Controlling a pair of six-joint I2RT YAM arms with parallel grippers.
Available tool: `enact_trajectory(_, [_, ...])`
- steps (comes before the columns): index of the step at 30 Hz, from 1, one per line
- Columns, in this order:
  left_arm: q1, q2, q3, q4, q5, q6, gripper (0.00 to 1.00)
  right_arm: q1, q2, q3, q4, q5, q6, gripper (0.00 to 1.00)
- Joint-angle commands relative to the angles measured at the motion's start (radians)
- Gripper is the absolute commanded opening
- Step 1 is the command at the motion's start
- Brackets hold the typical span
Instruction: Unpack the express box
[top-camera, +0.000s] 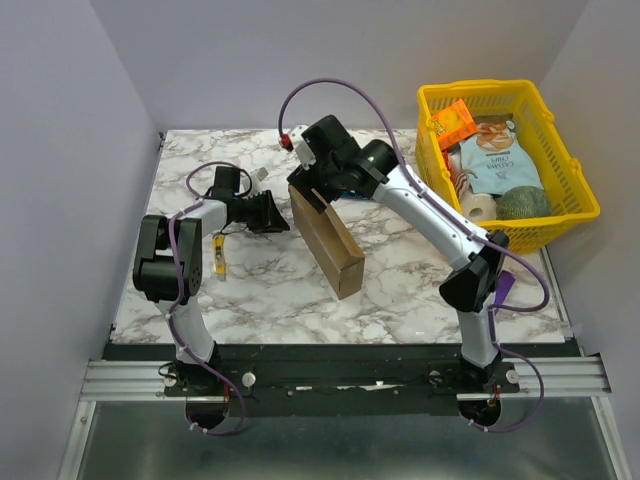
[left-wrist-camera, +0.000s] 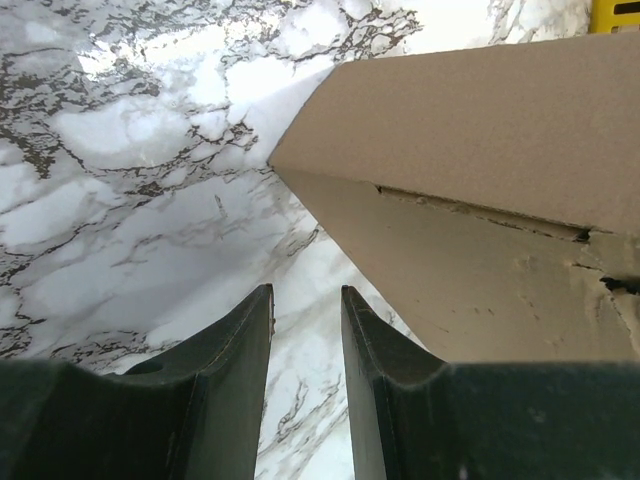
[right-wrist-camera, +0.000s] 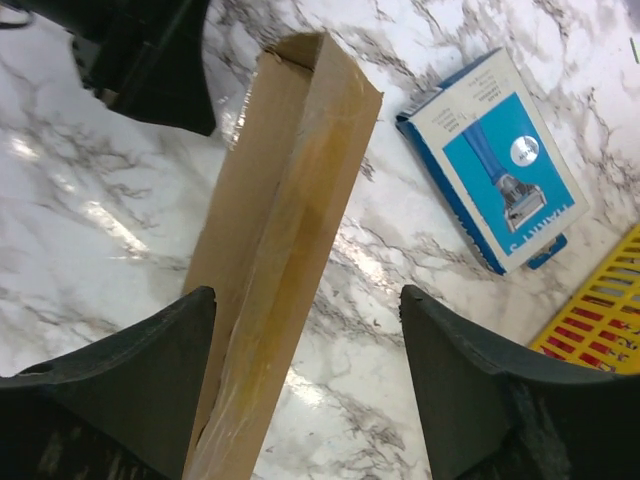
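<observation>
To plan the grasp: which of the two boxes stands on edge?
The brown box: it stands upright on a narrow side, while the blue box lies flat.

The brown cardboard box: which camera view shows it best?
The top view. There the cardboard box is seen nearly whole, standing on its long edge on the table. The left wrist view shows only one corner, very close. The right wrist view shows mostly its narrow upper edge.
</observation>
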Motion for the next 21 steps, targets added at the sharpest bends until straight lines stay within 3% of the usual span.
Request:
enact_trajectory(1, [-0.001, -0.050, -0.017, 0.006, 0.009, -0.003, 0.42, 0.002, 0.046, -0.015, -0.001, 0.118, -0.032, 0.77])
enact_trajectory(8, [-0.001, -0.044, -0.013, 0.016, 0.012, -0.014, 0.42, 0.009, 0.040, -0.055, -0.027, 0.094, -0.055, 0.66])
enact_trajectory(11, [-0.001, -0.036, 0.000, 0.010, 0.016, -0.017, 0.42, 0.008, 0.038, -0.061, -0.044, 0.074, -0.061, 0.40])
enact_trajectory(12, [-0.001, -0.033, 0.006, 0.009, 0.016, -0.017, 0.42, 0.008, 0.034, -0.058, -0.047, 0.059, -0.058, 0.06])
enact_trajectory(13, [-0.001, -0.032, 0.009, 0.007, 0.022, -0.019, 0.42, 0.006, 0.032, -0.058, -0.047, 0.055, -0.052, 0.00])
enact_trajectory(21, [0.000, -0.033, 0.058, -0.042, 0.026, -0.003, 0.42, -0.063, 0.018, 0.044, -0.076, 0.055, -0.052, 0.00])
